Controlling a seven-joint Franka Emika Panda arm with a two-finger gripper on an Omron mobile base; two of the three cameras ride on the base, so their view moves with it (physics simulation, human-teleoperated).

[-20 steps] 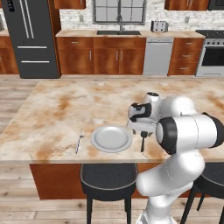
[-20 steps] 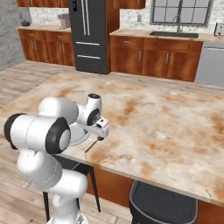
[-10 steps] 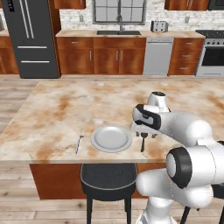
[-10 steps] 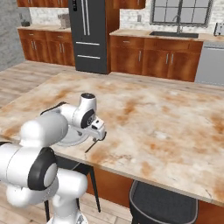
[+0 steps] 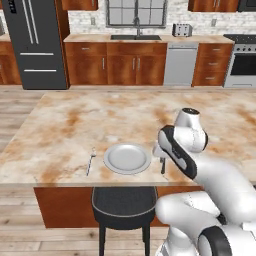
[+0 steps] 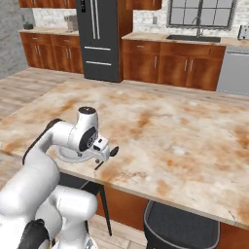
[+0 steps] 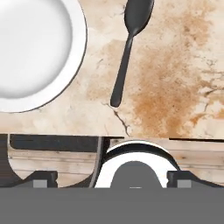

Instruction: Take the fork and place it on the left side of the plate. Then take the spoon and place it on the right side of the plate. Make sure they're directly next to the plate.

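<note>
The round light plate lies near the counter's front edge. Close by its left rim is the pale fork. Just right of the plate rests the dark spoon, bowl pointing away from the edge. In the hand view the spoon lies flat on the counter beside the plate, with a narrow gap between them. My gripper is open, its tips wide apart with nothing between them, hovering above the counter's near edge below the spoon's handle. From the right, the hand stands beside the spoon.
The marble island counter stretches wide behind the plate. A dark stool stands under the front edge, and another stool is further right. Cabinets, sink and fridge line the far wall.
The arm has swung and folded back towards the base, and the hand now sits over the counter's front edge. Plate, fork and spoon lie where they were.
</note>
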